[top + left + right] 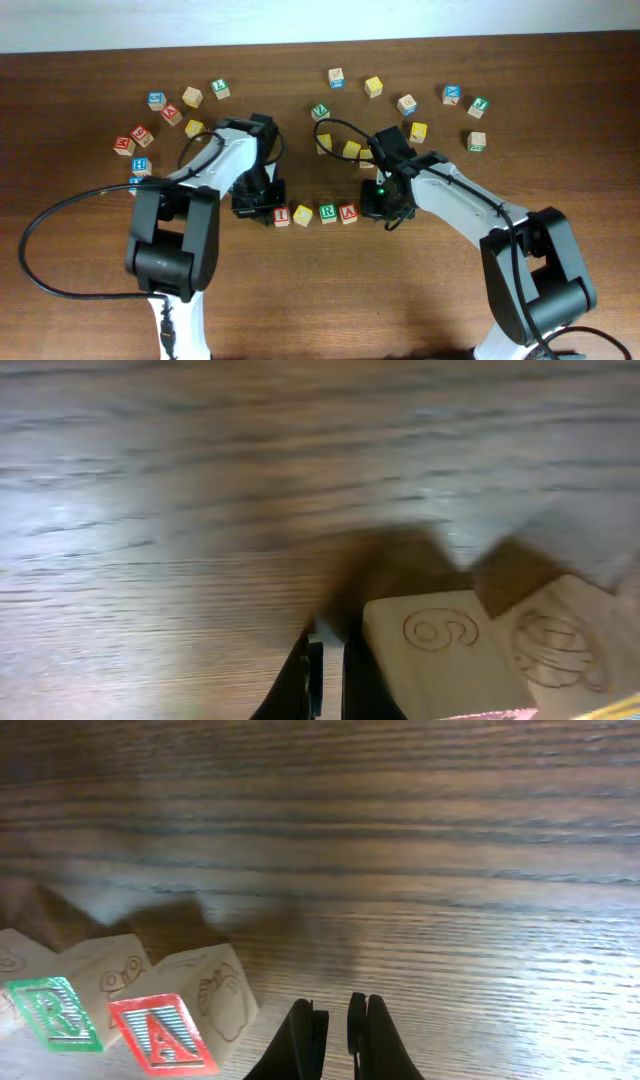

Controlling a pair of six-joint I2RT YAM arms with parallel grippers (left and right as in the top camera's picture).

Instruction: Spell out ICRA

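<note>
Overhead view with both wrist views. The lettered row, the reference for all positions, lies on the desk [330, 290] between the two arms. It reads red I block [282, 217], yellow block [303, 215] (letter too small to read, presumably C), green R block [327, 212], red A block [348, 212]: four in all, with small gaps between them. The word appears spelled; at most a final straightening and a withdrawal are left. The left arm [215, 165] rests just beside the I end of the row and the right arm [450, 195] just beside the A end. Each arm's jaws are closed on nothing. Loose blocks [373, 87]: about nine beyond the row on the left arm's side and about ten on the right arm's side, some part-hidden.
</note>
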